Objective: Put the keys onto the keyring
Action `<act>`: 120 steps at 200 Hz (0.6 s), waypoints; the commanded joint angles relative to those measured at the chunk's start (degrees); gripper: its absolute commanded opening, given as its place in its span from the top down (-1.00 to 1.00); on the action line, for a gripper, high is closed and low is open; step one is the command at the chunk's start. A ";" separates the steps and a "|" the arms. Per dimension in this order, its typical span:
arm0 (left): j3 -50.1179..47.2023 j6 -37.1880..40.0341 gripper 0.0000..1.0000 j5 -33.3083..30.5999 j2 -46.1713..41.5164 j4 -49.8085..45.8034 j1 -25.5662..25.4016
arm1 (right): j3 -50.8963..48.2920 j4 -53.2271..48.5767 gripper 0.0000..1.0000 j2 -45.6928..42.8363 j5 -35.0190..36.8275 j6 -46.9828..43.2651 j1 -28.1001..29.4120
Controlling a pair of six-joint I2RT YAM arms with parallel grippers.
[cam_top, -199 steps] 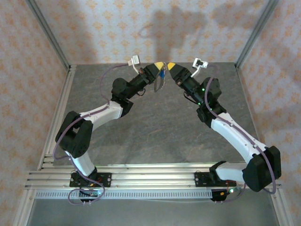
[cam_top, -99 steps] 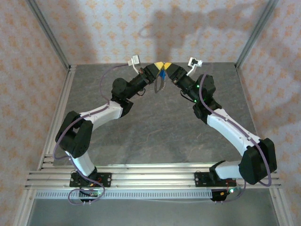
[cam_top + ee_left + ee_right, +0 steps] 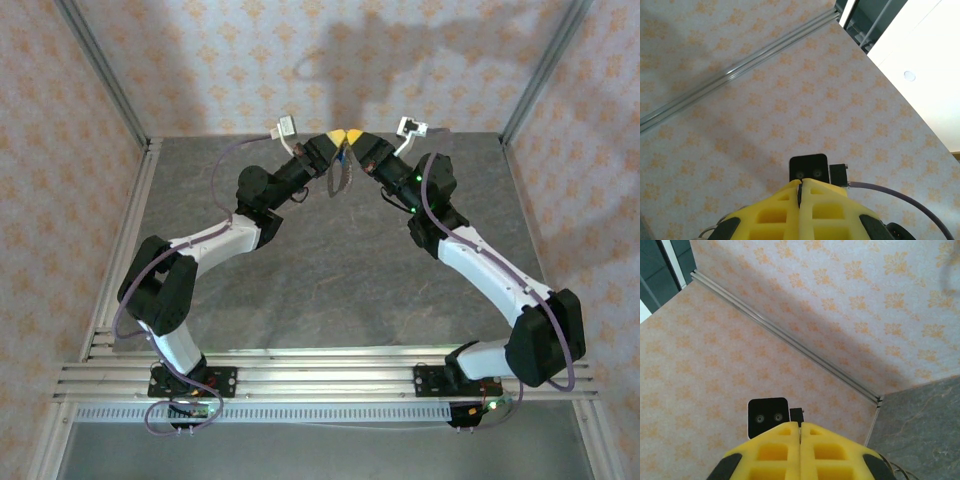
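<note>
Left gripper [image 3: 334, 139], blocky yellow, dangles a thin tan keyring [image 3: 337, 180].

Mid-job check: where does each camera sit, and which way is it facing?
Top external: above and behind the bases, looking down on the grey table; both arms show, left gripper and right gripper tip to tip at the far end.
Left wrist: aimed up at the patterned wall; its own yellow fingers, shut, at the bottom.
Right wrist: aimed up at a wall corner; its own shut fingers at the bottom.
Shared: both wrist views show a black two-lens box past the fingertips.
</note>
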 commanded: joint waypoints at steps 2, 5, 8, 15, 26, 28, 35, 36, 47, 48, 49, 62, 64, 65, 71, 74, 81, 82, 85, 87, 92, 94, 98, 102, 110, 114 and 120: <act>0.47 -0.21 1.00 0.45 -0.42 3.53 -0.21 | 1.72 0.39 1.00 -0.47 -1.93 -1.73 0.53; 0.49 -0.20 1.00 0.50 -0.45 3.53 -0.21 | 1.75 0.11 1.00 -0.58 -2.02 -2.01 0.53; 0.47 -0.12 1.00 0.54 -0.45 3.41 -0.20 | 1.82 -0.15 1.00 -0.65 -2.19 -2.20 0.53; 0.64 0.06 1.00 0.89 -0.54 3.19 -0.14 | 2.05 -0.93 1.00 -0.84 -2.73 -2.80 0.40; 0.95 0.70 1.00 1.38 -0.87 2.24 -0.20 | 2.53 -2.16 1.00 -0.94 -4.07 -3.80 0.06; 0.98 0.80 1.00 1.56 -0.95 2.00 -0.20 | 2.63 -2.41 1.00 -0.96 -4.34 -3.91 -0.03; 1.37 1.38 1.00 2.17 -1.27 0.97 -0.16 | 3.04 -3.27 1.00 -0.97 -5.37 -4.54 -0.32; 1.41 1.48 1.00 2.27 -1.30 0.80 -0.15 | 3.08 -3.42 1.00 -1.01 -5.54 -4.59 -0.38; 1.87 2.45 1.00 3.25 -1.81 -0.89 -0.19 | 3.84 -5.01 1.00 -0.96 -7.43 -5.48 -1.10; 1.87 2.54 1.00 3.33 -1.88 -1.05 -0.21 | 3.88 -5.21 1.00 -0.96 -7.58 -5.55 -1.21; 1.96 2.62 1.00 3.42 -1.87 -1.17 -0.18 | 3.90 -5.32 1.00 -0.96 -7.75 -5.62 -1.26; 2.30 3.64 0.91 4.38 -2.50 -2.62 -0.14 | 4.51 -6.41 1.00 -0.78 -9.80 -6.09 -2.43; 2.44 3.73 0.88 4.55 -2.55 -2.79 -0.10 | 4.57 -6.46 1.00 -0.79 -10.19 -6.06 -2.61; 2.47 3.79 0.87 4.64 -2.56 -2.88 -0.12 | 4.60 -6.47 1.00 -0.70 -10.37 -6.06 -2.71; 2.74 4.02 0.84 5.17 -2.65 -3.41 -0.14 | 4.83 -6.69 1.00 -0.53 -11.56 -6.05 -3.33; 2.85 4.10 0.83 5.43 -2.68 -3.55 -0.06 | 5.00 -6.84 1.00 -0.36 -12.07 -5.99 -3.67; 3.22 4.12 0.83 6.20 -2.60 -3.75 -0.02 | 5.30 -7.04 1.00 -0.20 -13.21 -5.85 -4.30; 3.29 4.07 0.83 6.34 -2.58 -3.71 0.01 | 5.35 -7.06 1.00 -0.14 -13.33 -5.87 -4.39; 3.48 4.04 0.84 6.61 -2.47 -3.68 0.03 | 5.47 -7.09 1.00 -0.03 -13.89 -5.87 -4.66; 3.64 3.97 0.84 6.96 -2.43 -3.67 0.01 | 5.56 -7.09 1.00 0.06 -14.13 -5.88 -4.81; 3.95 3.79 0.84 7.63 -2.22 -3.60 0.03 | 5.79 -7.22 1.00 0.30 -14.94 -5.83 -5.19; 4.19 3.73 0.84 7.92 -2.15 -3.59 0.01 | 5.90 -7.21 1.00 0.34 -15.30 -5.86 -5.29; 4.43 3.56 0.84 8.38 -2.02 -3.59 -0.03 | 6.14 -7.40 1.00 0.50 -15.78 -5.88 -5.55; 4.71 3.44 0.84 8.90 -1.89 -3.50 -0.03 | 6.39 -7.56 1.00 0.72 -16.41 -5.95 -5.77; 5.23 3.25 0.84 9.86 -1.62 -3.32 0.03 | 6.96 -8.07 1.00 0.95 -17.48 -6.29 -6.21; 5.50 3.13 0.84 10.34 -1.53 -3.40 0.10 | 7.18 -8.33 1.00 1.10 -17.93 -6.51 -6.36; 5.94 3.15 0.83 11.04 -1.38 -3.62 0.16 | 7.57 -8.76 1.00 1.30 -18.63 -6.78 -6.60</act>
